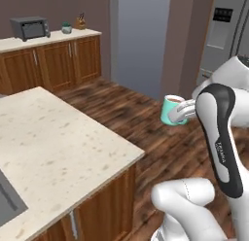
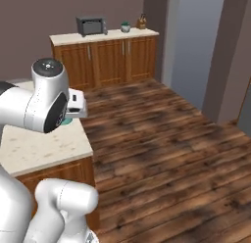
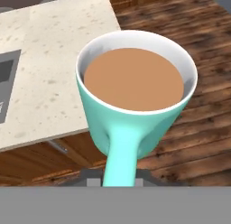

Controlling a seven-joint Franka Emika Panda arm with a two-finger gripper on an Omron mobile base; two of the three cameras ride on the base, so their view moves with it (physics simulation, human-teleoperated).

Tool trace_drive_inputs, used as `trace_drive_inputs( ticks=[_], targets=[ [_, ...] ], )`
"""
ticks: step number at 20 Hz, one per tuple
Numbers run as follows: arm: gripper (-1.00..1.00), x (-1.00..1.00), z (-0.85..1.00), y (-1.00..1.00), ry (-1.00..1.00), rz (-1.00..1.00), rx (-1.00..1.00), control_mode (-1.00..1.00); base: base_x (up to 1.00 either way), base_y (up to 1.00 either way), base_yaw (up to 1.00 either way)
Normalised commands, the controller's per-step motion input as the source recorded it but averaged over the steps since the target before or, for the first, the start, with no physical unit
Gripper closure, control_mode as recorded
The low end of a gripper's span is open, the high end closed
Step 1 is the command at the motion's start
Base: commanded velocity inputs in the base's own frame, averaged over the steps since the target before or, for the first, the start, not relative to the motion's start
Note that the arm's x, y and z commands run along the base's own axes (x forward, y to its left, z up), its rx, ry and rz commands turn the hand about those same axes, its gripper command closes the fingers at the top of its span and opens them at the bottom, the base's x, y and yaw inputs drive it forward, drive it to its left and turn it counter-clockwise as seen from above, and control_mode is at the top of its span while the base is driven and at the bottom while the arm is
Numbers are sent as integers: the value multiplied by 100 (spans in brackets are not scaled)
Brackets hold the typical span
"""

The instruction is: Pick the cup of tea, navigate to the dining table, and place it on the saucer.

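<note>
claw (image 1: 181, 112) is clamping the cup (image 1: 170, 110) by its handle, hanging over floor off the table (image 1: 58, 147) corner; jolts risk spilling tea.

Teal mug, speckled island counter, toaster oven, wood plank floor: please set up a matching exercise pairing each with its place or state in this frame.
Things:
1. Teal mug of brown tea
2. Beige speckled stone island counter
3. Dark grey toaster oven
4. Dark wood plank floor

Places or states:
A. On the far wooden cabinet counter by the wall
B. Held in the air by its handle in the shut two-finger gripper
C. Beneath the mug
D. Carries a sunken grey sink at its near edge

Pairs: 1-B, 2-D, 3-A, 4-C
</note>
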Motion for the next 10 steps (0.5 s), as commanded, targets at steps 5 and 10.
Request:
trace_drive_inputs(
  ticks=[5,10],
  targets=[
    [100,0,0,0,0,0,0,100,22,-97,-23],
    [100,0,0,0,0,0,0,100,69,5,-5]
  ],
)
